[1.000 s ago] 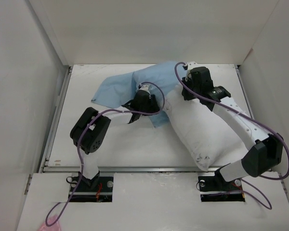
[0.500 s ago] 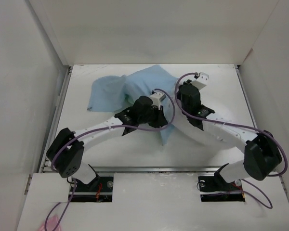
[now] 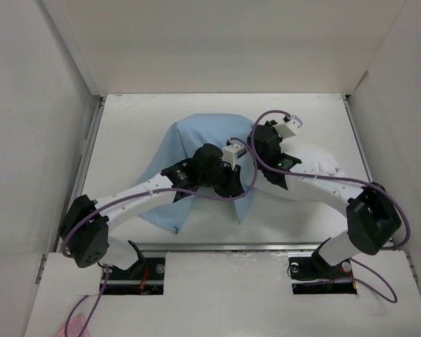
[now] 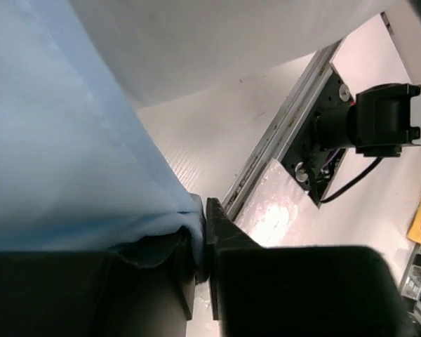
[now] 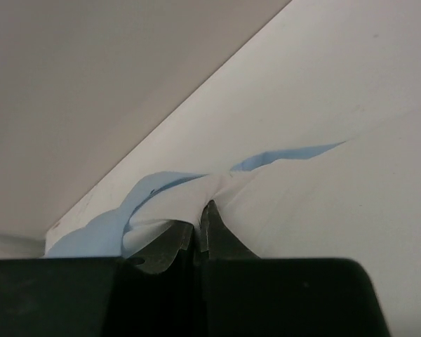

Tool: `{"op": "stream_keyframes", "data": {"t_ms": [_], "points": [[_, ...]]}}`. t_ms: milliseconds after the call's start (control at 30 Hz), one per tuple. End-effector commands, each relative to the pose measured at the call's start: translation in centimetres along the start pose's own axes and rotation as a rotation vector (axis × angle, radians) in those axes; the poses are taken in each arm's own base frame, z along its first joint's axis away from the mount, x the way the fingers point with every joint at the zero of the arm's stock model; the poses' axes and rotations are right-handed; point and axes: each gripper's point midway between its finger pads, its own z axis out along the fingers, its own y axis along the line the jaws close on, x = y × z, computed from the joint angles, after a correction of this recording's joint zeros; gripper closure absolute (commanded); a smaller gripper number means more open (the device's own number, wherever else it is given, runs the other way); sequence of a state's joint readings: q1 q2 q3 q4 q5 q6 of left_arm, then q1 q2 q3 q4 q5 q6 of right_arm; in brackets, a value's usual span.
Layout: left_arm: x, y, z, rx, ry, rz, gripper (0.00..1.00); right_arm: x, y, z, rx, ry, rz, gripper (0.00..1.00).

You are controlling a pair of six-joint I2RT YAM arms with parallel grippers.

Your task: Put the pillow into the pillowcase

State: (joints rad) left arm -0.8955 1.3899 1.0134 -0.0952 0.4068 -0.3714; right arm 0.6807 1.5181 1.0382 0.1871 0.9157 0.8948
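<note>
The light blue pillowcase (image 3: 196, 137) lies spread across the middle of the table, from the far centre down to the near left. The white pillow (image 3: 316, 160) shows only at the right, partly under my right arm and the pillowcase. My left gripper (image 3: 237, 184) is shut on a fold of the pillowcase (image 4: 63, 140), pinched at the jaw tips (image 4: 202, 242). My right gripper (image 3: 256, 144) is shut (image 5: 198, 226) on a pinch of the pillow's white fabric (image 5: 323, 196), with the pillowcase's blue edge (image 5: 98, 232) wrapped beside it.
White walls enclose the table on three sides. A metal rail (image 3: 196, 246) runs along the near edge, also seen in the left wrist view (image 4: 281, 140) beside an arm base (image 4: 365, 126). A pink scrap (image 3: 74, 326) lies at the near left.
The pillowcase has been dragged from the far left toward the centre and near side, covering more of the pillow. My left arm has stretched out rightward; my right gripper has moved only a little.
</note>
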Motion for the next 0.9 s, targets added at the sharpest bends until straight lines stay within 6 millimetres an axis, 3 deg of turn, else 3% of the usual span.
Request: {"op": "stream_keyframes", "data": {"t_ms": [0, 33, 67, 100, 133, 200, 233, 267, 333, 367, 400, 467, 533, 667, 867], "points": [[-0.7, -3.4, 0.1, 0.178, 0.015, -0.034, 0.93, 2.2, 5.0, -1.8, -0.247, 0.166, 0.188, 1.0], [-1.5, -3.3, 0.6, 0.18, 0.015, -0.039, 0.82, 3.1, 5.1, -2.6, -0.3, 0.214, 0.16, 1.0], [-1.2, -3.1, 0.7, 0.17, 0.035, -0.051, 0.72, 2.6, 6.3, -3.6, -0.385, 0.227, 0.156, 0.97], [-1.3, -3.1, 0.6, 0.168, 0.04, -0.045, 0.54, 3.0, 6.7, -4.5, -0.443, 0.26, 0.137, 0.88], [-1.8, -3.2, 0.0, 0.152, 0.022, -0.024, 0.46, 3.3, 7.1, -5.6, -0.496, 0.301, 0.119, 0.64], [-1.8, -1.8, -1.2, 0.041, 0.0, -0.026, 0.4, 1.9, 7.4, -7.1, -0.552, 0.308, 0.038, 0.33], [-2.6, -1.7, -2.2, 0.009, -0.031, -0.021, 0.17, 0.9, 7.9, -7.8, -0.572, 0.311, 0.014, 0.14], [-3.2, -2.5, -4.2, -0.018, -0.067, -0.008, 0.0, 0.1, 8.0, -8.4, -0.59, 0.31, -0.019, 0.01], [-4.6, -1.6, -6.3, -0.147, -0.156, 0.006, 0.0, -1.6, 7.0, -9.4, -0.571, 0.305, -0.142, 0.01], [-5.9, -1.9, -8.4, -0.182, -0.224, -0.011, 0.0, -3.3, 7.3, -9.5, -0.552, 0.277, -0.17, 0.01], [-5.7, -1.1, -9.3, -0.24, -0.226, -0.029, 0.0, -4.2, 6.8, -9.7, -0.531, 0.265, -0.21, 0.01], [-6.9, 0.9, -11.3, -0.389, -0.306, -0.057, 0.0, -4.5, 3.4, -9.1, -0.39, 0.266, -0.292, 0.01], [-7.6, 3.2, -13.5, -0.559, -0.367, -0.119, 0.0, -5.2, 1.4, -9.3, -0.313, 0.268, -0.336, 0.01], [-7.3, 7.2, -14.2, -0.791, -0.329, -0.166, 0.0, -5.4, -1.4, -9.6, -0.215, 0.29, -0.384, 0.01], [-6.1, 11.2, -11.9, -1.021, -0.181, -0.132, 0.0, -2.3, -1.4, -11.2, -0.311, 0.434, -0.423, 0.01]]}}
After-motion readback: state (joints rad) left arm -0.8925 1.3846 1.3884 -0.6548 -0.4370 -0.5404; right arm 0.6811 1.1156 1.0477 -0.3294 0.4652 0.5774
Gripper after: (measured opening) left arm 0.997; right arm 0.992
